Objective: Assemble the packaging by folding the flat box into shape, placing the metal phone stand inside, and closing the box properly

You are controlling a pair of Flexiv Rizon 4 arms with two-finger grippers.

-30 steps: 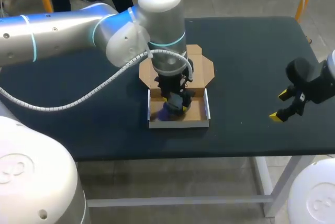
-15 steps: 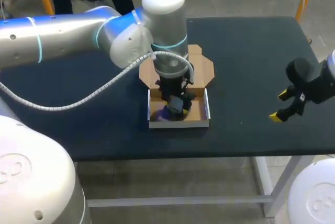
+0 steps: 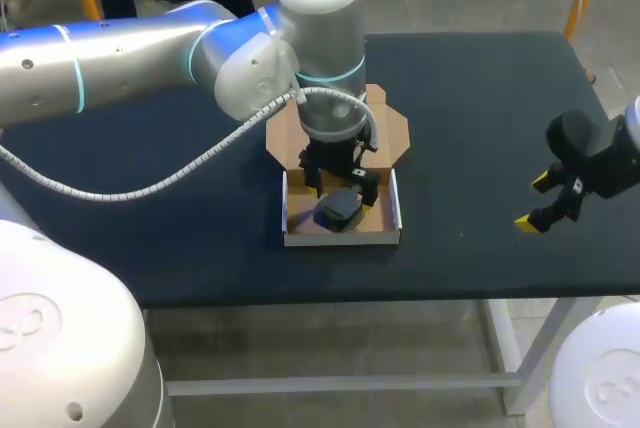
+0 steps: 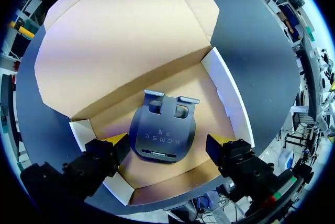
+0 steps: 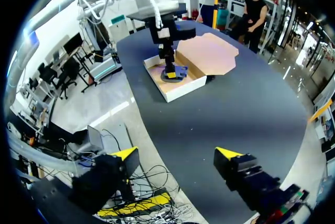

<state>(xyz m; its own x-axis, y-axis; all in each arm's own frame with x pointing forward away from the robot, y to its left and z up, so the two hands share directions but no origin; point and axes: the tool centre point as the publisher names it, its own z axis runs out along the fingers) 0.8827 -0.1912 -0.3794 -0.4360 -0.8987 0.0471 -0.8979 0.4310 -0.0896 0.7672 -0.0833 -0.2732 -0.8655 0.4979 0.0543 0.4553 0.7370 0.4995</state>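
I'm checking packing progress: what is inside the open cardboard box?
A dark metal phone stand lies on the cardboard box floor, ahead of the open left gripper. The floor beneath the stand is hidden.

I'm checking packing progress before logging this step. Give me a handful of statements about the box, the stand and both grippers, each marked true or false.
1. The phone stand lies inside the box. True.
2. The lid is folded shut over the stand. False: it lies open, spread out behind the tray.
3. The left gripper is shut on the phone stand. False: its fingers are open, one on each side of the stand, not clamping it.
4. The right gripper is open and holds nothing. True.
5. The right gripper hangs directly over the box. False: it is off near the right side of the table, well apart from the box.
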